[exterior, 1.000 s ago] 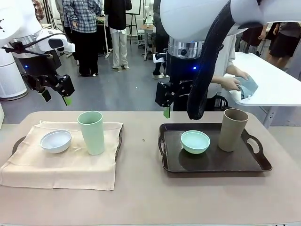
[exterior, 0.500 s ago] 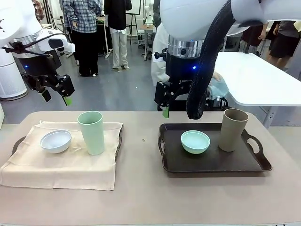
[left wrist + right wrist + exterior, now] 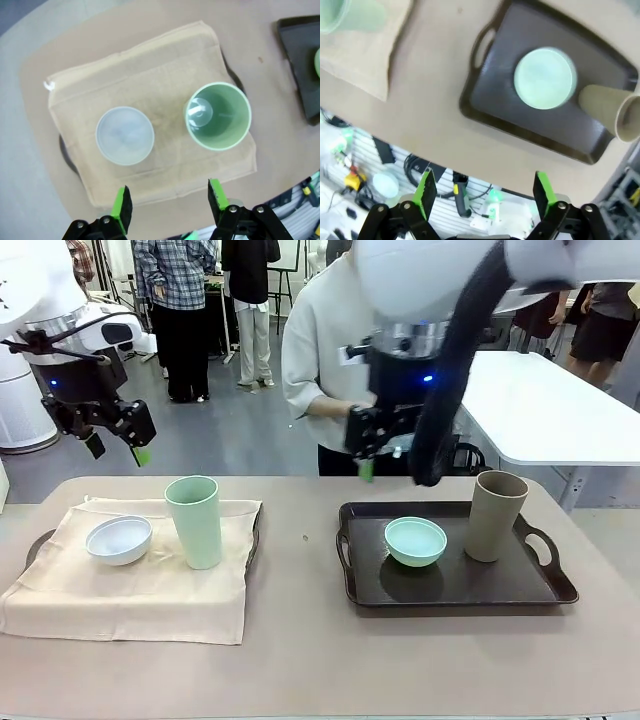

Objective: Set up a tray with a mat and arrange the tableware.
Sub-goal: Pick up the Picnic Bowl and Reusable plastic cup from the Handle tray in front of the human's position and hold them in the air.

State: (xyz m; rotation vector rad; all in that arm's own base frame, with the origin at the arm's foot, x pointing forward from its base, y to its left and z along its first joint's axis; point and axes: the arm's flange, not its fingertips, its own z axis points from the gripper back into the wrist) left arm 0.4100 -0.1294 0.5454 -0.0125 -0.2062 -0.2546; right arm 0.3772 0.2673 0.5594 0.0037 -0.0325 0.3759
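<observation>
Now: two place settings lie on a tan worktop point(image 3: 300, 650), with both arms raised above them and carrying nothing.
Left pincer point(image 3: 169, 194): spread and empty, hanging high over the left setting, well apart from it.
Right pincer point(image 3: 484, 181): spread wide and empty, high above the near left corner of the right tray.
Left tray point(image 3: 35, 543): dark, almost wholly covered by a beige mat point(image 3: 130, 605) that overhangs its front edge.
White bowl point(image 3: 119, 539): upright and empty on the left part of the mat.
Green cup point(image 3: 194, 521): upright on the mat, just beside the white bowl on its right, not touching it.
Right tray point(image 3: 455, 585): dark, with a handle at each end and no mat in it.
Mint bowl point(image 3: 416, 541): standing directly on the right tray, left of its middle.
Brown cup point(image 3: 496, 515): upright on the right tray, right of the mint bowl and apart from it.
Person point(image 3: 320, 370): in a pale top, at the far side of the worktop behind the right arm; the hands are partly hidden.
Progress, as a judgement: the left setting looks finished. The right one has tableware but no mat, so it is probably the part left to do.
Doing it well, as a judgement: if a mat is to go in, lift the mint bowl and brown cup out first. Come straight down and pinch one wall at the rim. Raise each piece clear of the tray lip before moving sideways. Keep the right arm well apart from the person.
</observation>
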